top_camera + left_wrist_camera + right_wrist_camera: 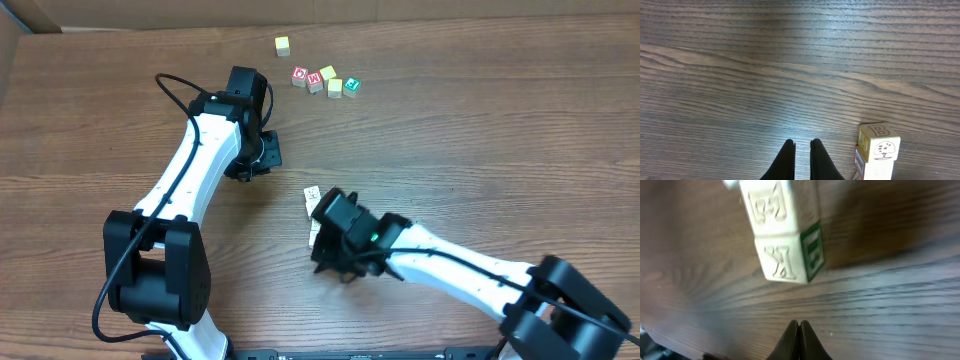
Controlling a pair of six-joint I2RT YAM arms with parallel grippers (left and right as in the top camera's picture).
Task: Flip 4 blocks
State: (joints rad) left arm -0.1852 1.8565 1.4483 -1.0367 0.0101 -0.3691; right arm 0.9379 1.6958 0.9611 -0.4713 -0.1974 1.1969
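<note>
The pale blocks [312, 198] sit clustered in the middle of the worktop [480, 150]. Two of them touch side by side just ahead of the right gripper [799, 330], whose jaws are closed and empty, probably so they can nudge a block over as one blunt tip. The left gripper [802, 150], its jaws likewise closed on nothing, sits nearby, out of the way.

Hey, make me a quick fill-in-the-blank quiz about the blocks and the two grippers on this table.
1. In the right wrist view, the right gripper has its fingers ___, holding nothing.
2. Ahead of it, the nearer block has a side face lettered in ___.
3. In the left wrist view, the pale block to the right of the left gripper shows the letter ___ on one side.
4. Overhead, the lone block left of the far cluster is coloured ___.

Missing words: shut; green; B; yellow
</note>
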